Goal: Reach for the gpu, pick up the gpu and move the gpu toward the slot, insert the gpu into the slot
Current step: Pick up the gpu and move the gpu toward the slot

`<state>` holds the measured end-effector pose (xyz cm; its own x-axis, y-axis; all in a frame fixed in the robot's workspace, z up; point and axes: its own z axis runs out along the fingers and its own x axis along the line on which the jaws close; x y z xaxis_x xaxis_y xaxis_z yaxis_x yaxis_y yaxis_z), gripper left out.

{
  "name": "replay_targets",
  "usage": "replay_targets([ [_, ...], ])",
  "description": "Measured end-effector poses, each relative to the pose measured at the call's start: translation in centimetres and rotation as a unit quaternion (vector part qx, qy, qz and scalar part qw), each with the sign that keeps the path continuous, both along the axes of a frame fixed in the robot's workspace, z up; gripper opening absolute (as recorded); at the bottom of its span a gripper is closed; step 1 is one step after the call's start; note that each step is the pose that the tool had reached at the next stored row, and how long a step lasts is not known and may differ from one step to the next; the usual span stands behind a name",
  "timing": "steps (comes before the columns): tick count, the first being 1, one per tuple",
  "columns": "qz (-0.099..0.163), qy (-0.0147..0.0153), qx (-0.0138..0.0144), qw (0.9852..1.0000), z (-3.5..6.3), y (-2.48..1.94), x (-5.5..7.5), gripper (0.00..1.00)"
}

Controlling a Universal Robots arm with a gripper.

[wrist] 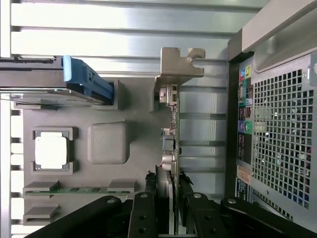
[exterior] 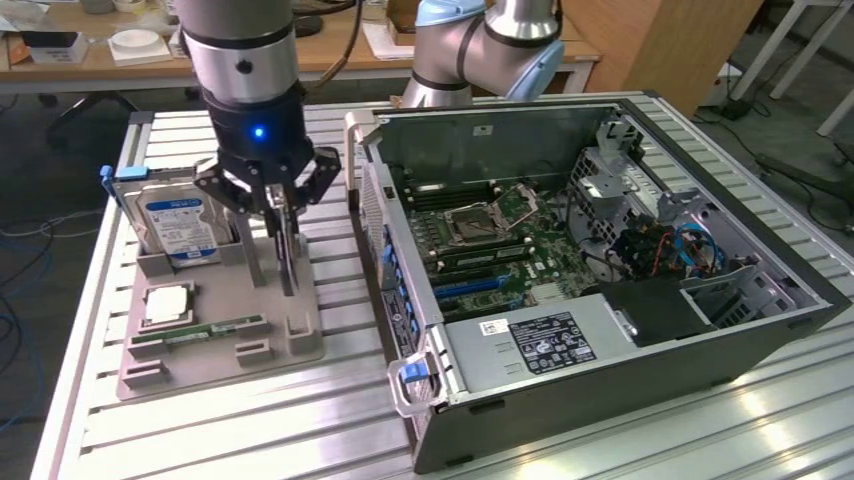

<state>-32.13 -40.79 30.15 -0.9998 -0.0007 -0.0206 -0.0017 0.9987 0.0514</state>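
Note:
The gpu [exterior: 283, 250] is a thin dark card standing on edge in the grey holder [exterior: 267, 350] at the exterior view's left. My gripper [exterior: 278, 205] hangs straight over it, fingers down on either side of the card's upper edge. In the wrist view the gpu [wrist: 171, 124] shows edge-on with its metal bracket [wrist: 179, 62] at the far end. There my gripper [wrist: 171, 182] is shut on the card, a black finger [wrist: 157, 186] pressed to each face. The blue slot [exterior: 470, 287] lies on the motherboard inside the open computer case [exterior: 561, 390].
In the same holder stand a blue-labelled hard drive [exterior: 176, 222], a processor chip [exterior: 166, 303] and a green memory stick [exterior: 203, 329]. The case wall [exterior: 387, 260] rises close beside the holder. A second arm [exterior: 481, 45] stands behind the case.

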Motion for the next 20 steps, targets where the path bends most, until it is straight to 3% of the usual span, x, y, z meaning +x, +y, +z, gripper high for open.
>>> replay_targets([
  [10, 0.000, 0.0000, 0.0000, 1.0000, 3.22, -0.01, 0.0, 0.29],
  [20, 0.000, 0.0000, 0.0000, 1.0000, 7.08, -0.01, 0.0, 0.29],
])
